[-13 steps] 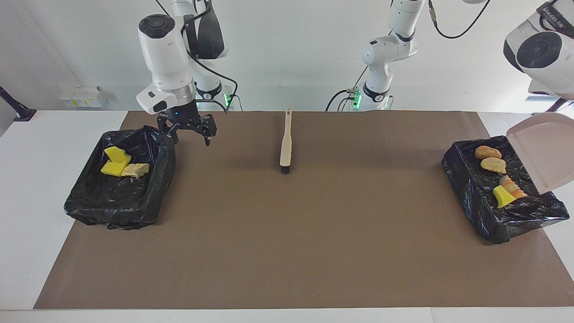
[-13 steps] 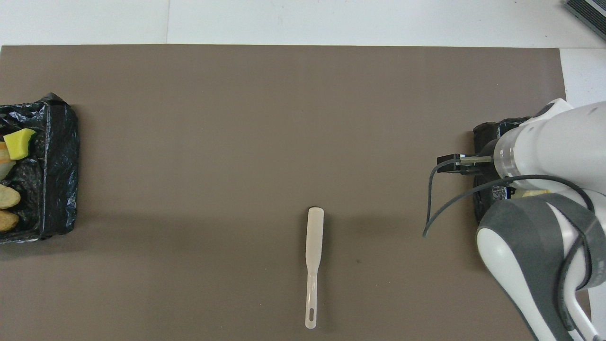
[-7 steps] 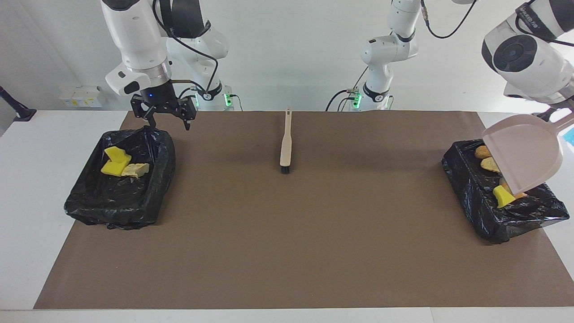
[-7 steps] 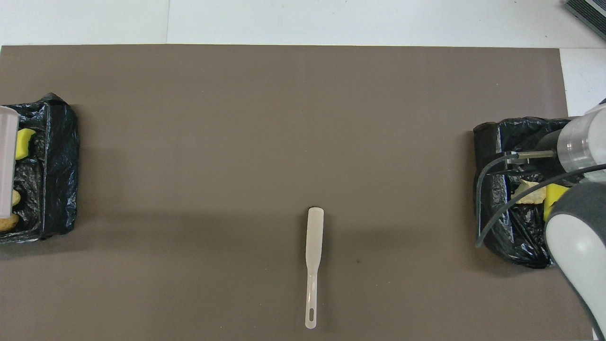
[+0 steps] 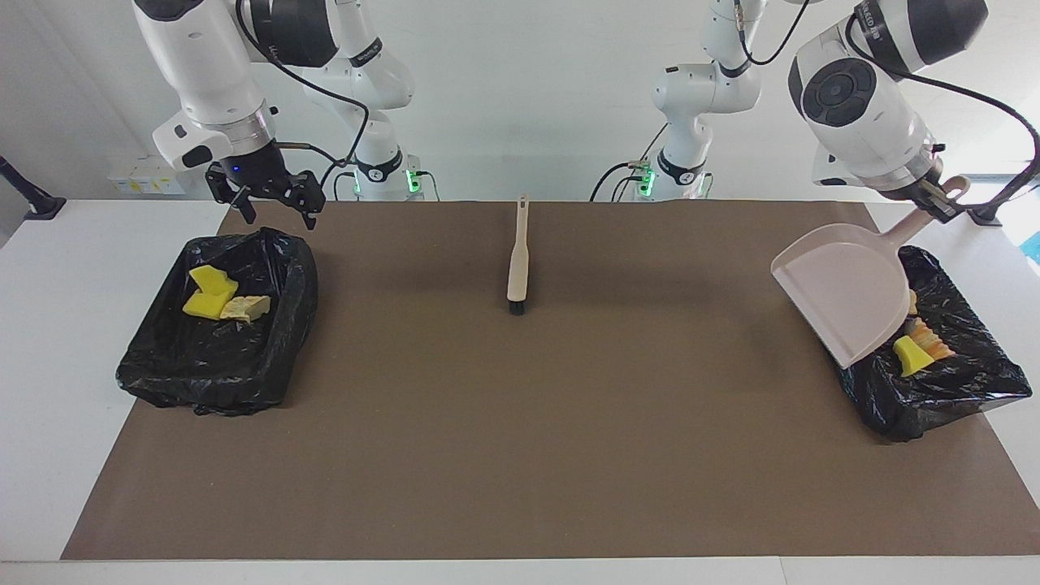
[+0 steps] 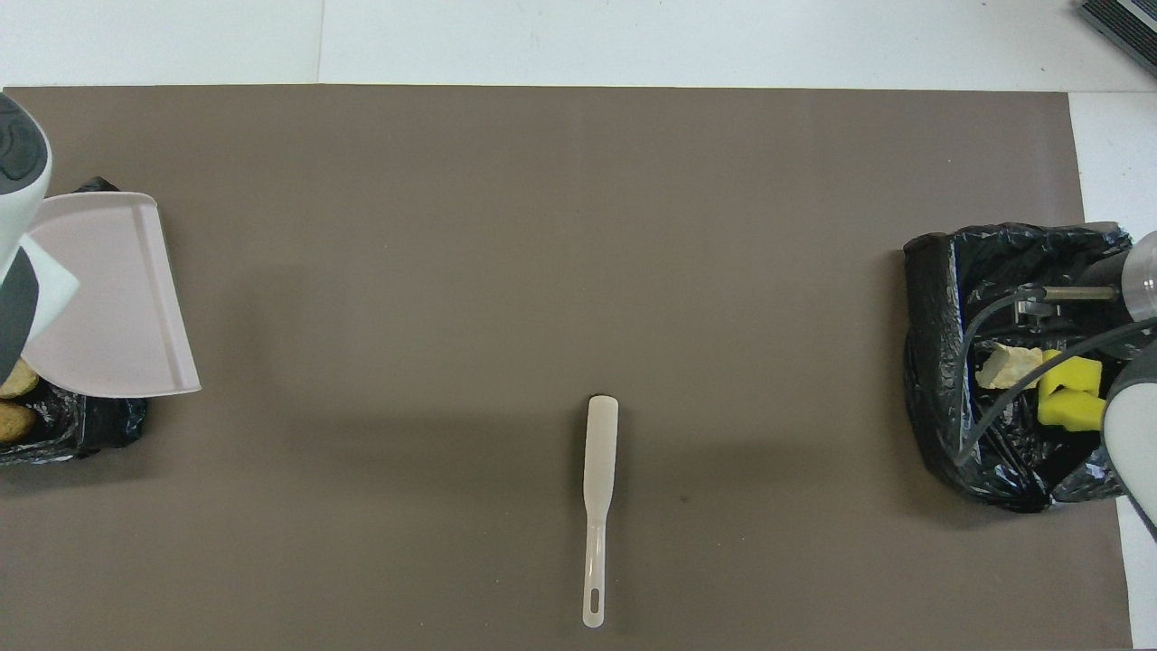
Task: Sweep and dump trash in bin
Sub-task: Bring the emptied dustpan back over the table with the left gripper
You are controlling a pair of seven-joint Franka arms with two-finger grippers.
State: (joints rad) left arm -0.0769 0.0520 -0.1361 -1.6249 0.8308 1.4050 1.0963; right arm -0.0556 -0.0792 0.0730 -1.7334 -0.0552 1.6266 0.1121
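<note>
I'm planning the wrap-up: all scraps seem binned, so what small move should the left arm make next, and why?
Probably lower the dustpan onto the brown mat near the brush and let go. The left gripper holds it by the handle, tilted over the bin at its end, empty; scraps lie in both bins, none on the mat.

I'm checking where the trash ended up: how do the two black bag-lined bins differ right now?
The black bag-lined bin at the right arm's end lies fully exposed; the bin at the left arm's end is partly covered by the raised pale pink plastic dustpan. The first shows yellow and tan scraps, the second yellow and orange. Both hold scraps.
</note>
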